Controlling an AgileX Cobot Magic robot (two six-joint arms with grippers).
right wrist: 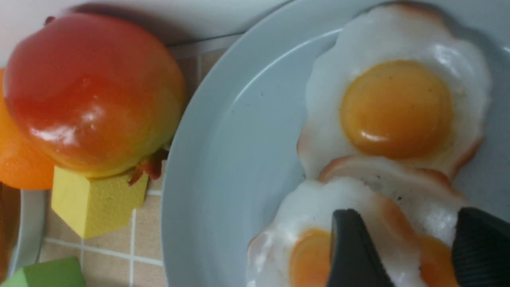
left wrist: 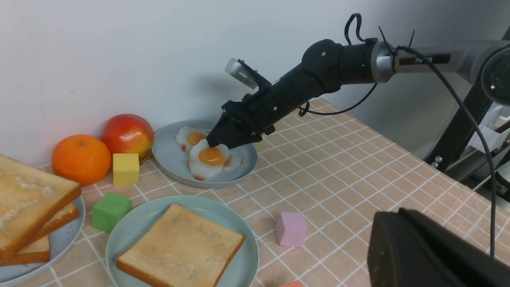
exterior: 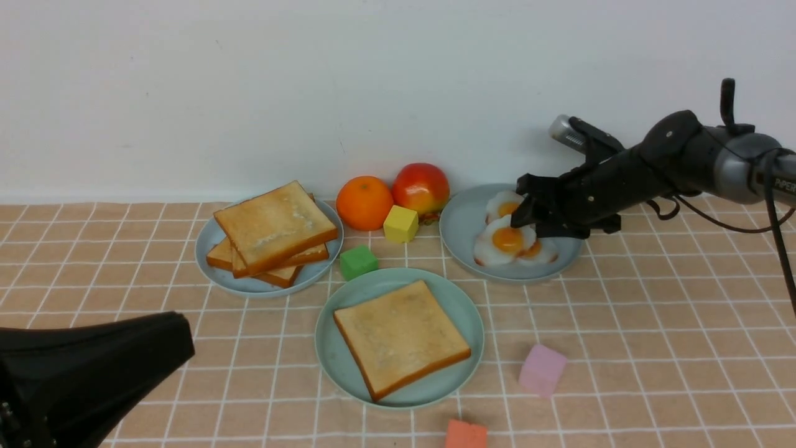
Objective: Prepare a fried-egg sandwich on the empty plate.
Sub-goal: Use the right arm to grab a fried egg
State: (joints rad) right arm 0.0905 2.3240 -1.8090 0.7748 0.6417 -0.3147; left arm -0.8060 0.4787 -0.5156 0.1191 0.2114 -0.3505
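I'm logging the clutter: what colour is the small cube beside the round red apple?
Yellow. The small cube shows best in the left wrist view.

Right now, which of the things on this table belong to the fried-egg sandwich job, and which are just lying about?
Belong to the job: mint-green plate, the toast slice on it, toast stack on the left grey-blue plate, fried eggs on the right grey-blue plate, right gripper open over the eggs.
Lying about: orange, apple, yellow cube, green cube, pink cube, red-orange cube.
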